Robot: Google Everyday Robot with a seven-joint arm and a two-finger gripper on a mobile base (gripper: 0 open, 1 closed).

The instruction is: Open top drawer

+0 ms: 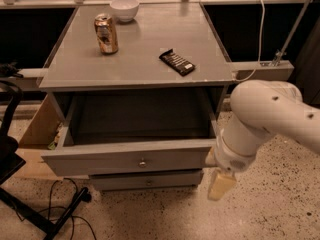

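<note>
The top drawer (115, 160) is pulled well out of the grey cabinet, and its dark inside shows empty. Its tall flat front panel has a small round metal knob (142, 162) at the centre. My gripper (219, 180) hangs off the white arm (265, 114), just right of and slightly below the drawer front's right corner. It is apart from the knob. A narrower drawer (147, 180) sits shut under the top one.
On the cabinet top (150, 66) stand a drink can (106, 33), a white bowl (124, 8) and a dark snack bar (177, 62). A cardboard box (42, 126) leans at the cabinet's left. A black stand and cables (45, 214) lie on the speckled floor.
</note>
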